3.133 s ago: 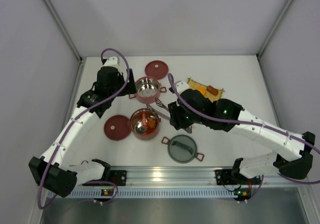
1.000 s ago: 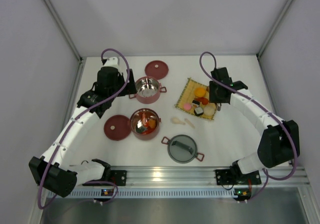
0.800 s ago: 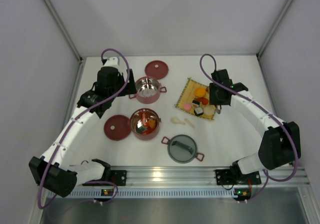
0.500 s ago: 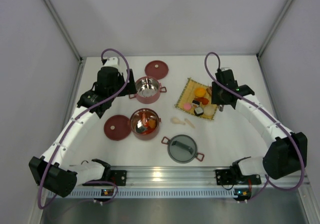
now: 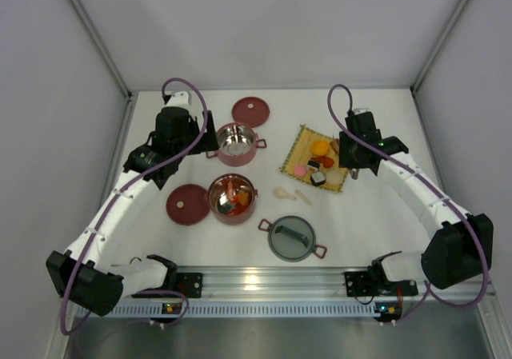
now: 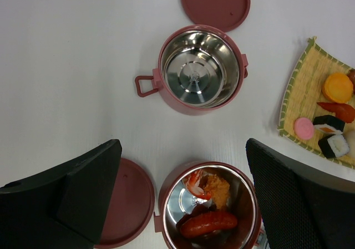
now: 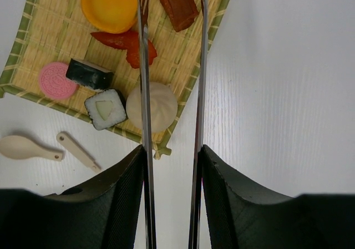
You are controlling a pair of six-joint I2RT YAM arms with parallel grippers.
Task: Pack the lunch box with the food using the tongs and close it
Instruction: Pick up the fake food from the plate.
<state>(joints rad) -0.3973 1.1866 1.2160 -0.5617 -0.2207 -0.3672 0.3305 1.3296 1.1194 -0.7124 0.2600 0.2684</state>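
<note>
The right pincer (image 7: 172,163) is closed partway on the slender silver-white V-shaped tongs (image 7: 145,93). Its fingers press the two thin arms from outside, and the arms stand apart and nearly parallel. They reach out over the yellow woven square mat (image 7: 39,38) with the brown-red stick of toy food (image 7: 176,2) between them. That looks like lining up for a pick, but the tips run off the upper edge of the wrist view, so contact cannot be told.

The left pincer (image 6: 182,149) hangs wide and holds nothing, above the table just left of the far one of the two round dark-red steel-lined bowls. It is probably kept there to steady a bowl or fetch a lid.

The counts:
- **Bowls:** two – the far one (image 6: 202,69) is bare inside and the near one (image 6: 169,202) already holds food.
- **Lids:** two flat red lids (image 6: 215,2) (image 6: 127,199), each lying just beside a bowl, and one grey domed lid (image 5: 292,237) nearer the arms. All three are off, so closing is some way ahead.
- **Food in the near bowl:** at least three pieces – a red sausage, a shrimp and an orange crumbed lump.
- **Food on the mat:** seven pieces:
  - the stick
  - an orange round (image 7: 109,5)
  - a red piece (image 7: 125,42)
  - a pink disc (image 7: 56,81)
  - two black-and-white sushi (image 7: 89,74) (image 7: 106,109)
  - a pale bun (image 7: 151,106)
- **Off the mat:** two cream spoon-shaped pieces (image 7: 22,147) (image 7: 77,151) on the table, just off its near edge.
</note>
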